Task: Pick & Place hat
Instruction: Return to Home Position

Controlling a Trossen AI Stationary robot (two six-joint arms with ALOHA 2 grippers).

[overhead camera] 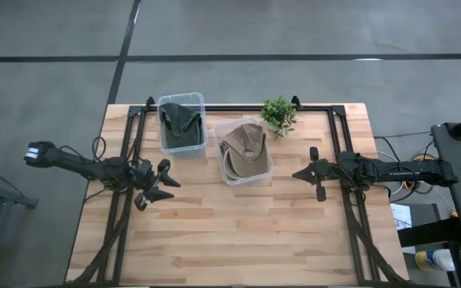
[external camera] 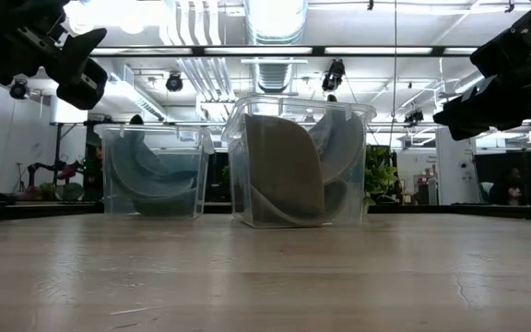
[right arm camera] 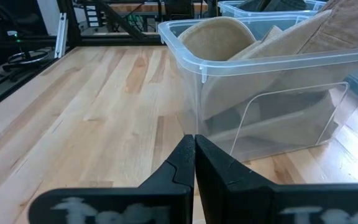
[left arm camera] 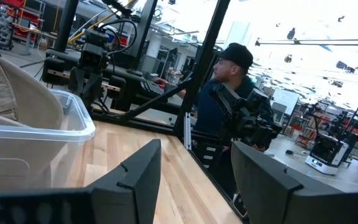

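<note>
The sorting looks done: the dark cap (overhead camera: pixel 179 120) lies in the left bin (overhead camera: pixel 181 96) and the brown cap (overhead camera: pixel 242 148) in the right bin (overhead camera: pixel 246 183). The left gripper (overhead camera: pixel 170 182), fingers apart, and the right gripper (overhead camera: pixel 296 173), fingers pressed together, both hang clear of the bins, so probably only parking the arms is left.

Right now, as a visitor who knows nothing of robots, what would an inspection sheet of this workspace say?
Surface: wooden table, light planks, black frame rails.
Job's things: dark cap in left bin; brown cap in right bin.
Clutter: small green plant near the back edge.
Tools: left tool open, right tool shut, both empty, either side of the bins.
Cables: cables by the right arm.
Surroundings: person beyond the table; workshop behind.
</note>
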